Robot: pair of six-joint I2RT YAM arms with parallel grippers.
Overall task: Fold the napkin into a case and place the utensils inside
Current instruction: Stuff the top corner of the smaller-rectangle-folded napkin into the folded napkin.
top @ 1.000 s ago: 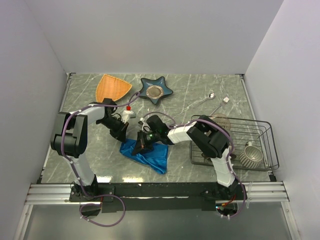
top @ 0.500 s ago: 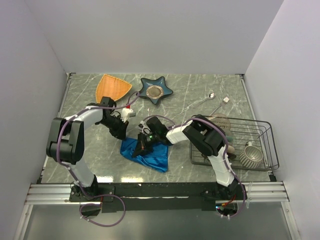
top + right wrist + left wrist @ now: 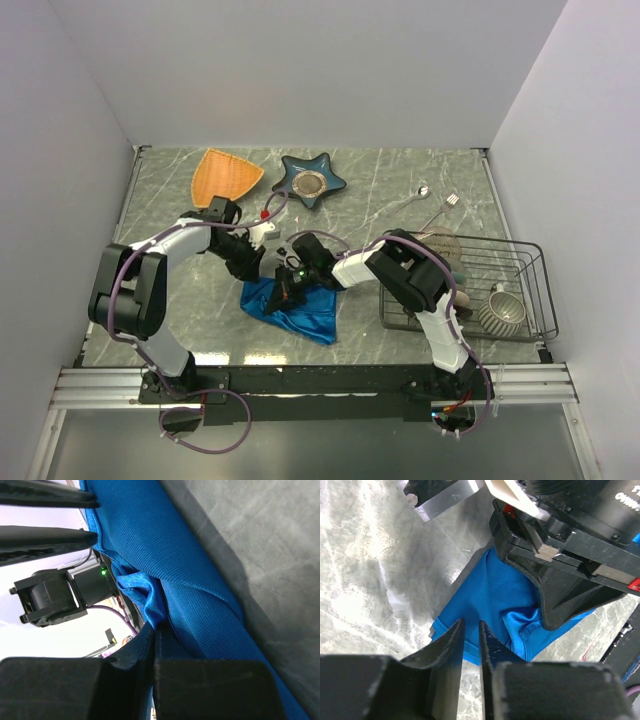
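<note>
Just starting folding, no case yet; pinching the napkin [image 3: 292, 308] in closed right gripper [image 3: 154, 629]; hanging left gripper [image 3: 470, 632] a crack open just over its edge; leaving spoon [image 3: 419, 191] and fork [image 3: 447, 205] well apart from both jaws.

The left arm [image 3: 170, 238] bent inward toward the middle with its wrist tipped down. The left gripper [image 3: 471, 626] stood barely parted, a thin slit between its fingers, gripping nothing. The right arm [image 3: 420, 280] stretched low to the left. The right gripper [image 3: 154, 630] was closed, pinching a fold of the napkin [image 3: 170, 560], just beside the left one.
</note>
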